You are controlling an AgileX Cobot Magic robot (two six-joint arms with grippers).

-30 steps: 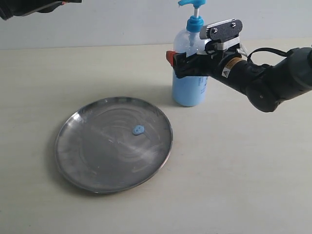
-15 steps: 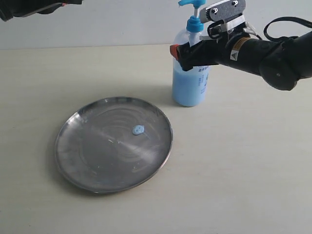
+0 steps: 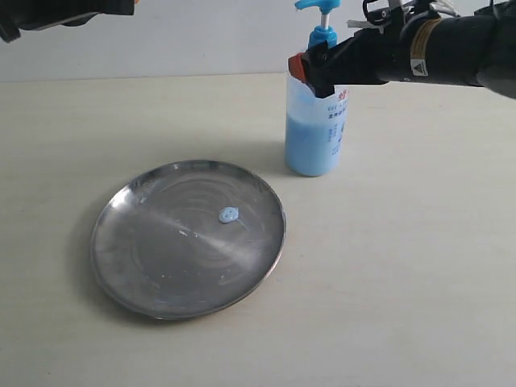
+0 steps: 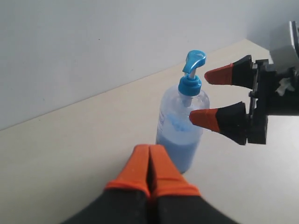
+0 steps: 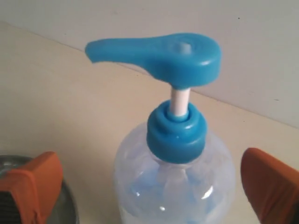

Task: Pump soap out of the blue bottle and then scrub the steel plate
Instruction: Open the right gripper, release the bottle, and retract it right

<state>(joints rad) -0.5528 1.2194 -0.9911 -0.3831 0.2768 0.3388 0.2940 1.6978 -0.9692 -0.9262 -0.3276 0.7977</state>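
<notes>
The blue bottle point(image 3: 314, 137) stands upright behind the steel plate point(image 3: 153, 262), its pump head point(image 5: 163, 56) raised. A small light-blue blob of soap point(image 3: 229, 214) lies on the plate, right of its centre. My right gripper point(image 3: 310, 71) is open, with its orange fingers point(image 5: 35, 186) on either side of the bottle's shoulder, just below the collar, and apart from the plastic. In the left wrist view the bottle point(image 4: 180, 135) and the right gripper point(image 4: 200, 96) both show. My left gripper point(image 4: 149, 150) is shut on nothing, well back from the bottle.
The pale tabletop point(image 3: 403, 266) runs back to a white wall point(image 3: 201, 36). The left arm point(image 3: 56, 14) hangs at the top left corner of the exterior view. A bit of the plate's rim point(image 5: 69, 210) shows beside one right finger.
The right gripper has risen from the bottle's body to its shoulder and stayed open. The bottle, the plate and the soap blob have not moved.
</notes>
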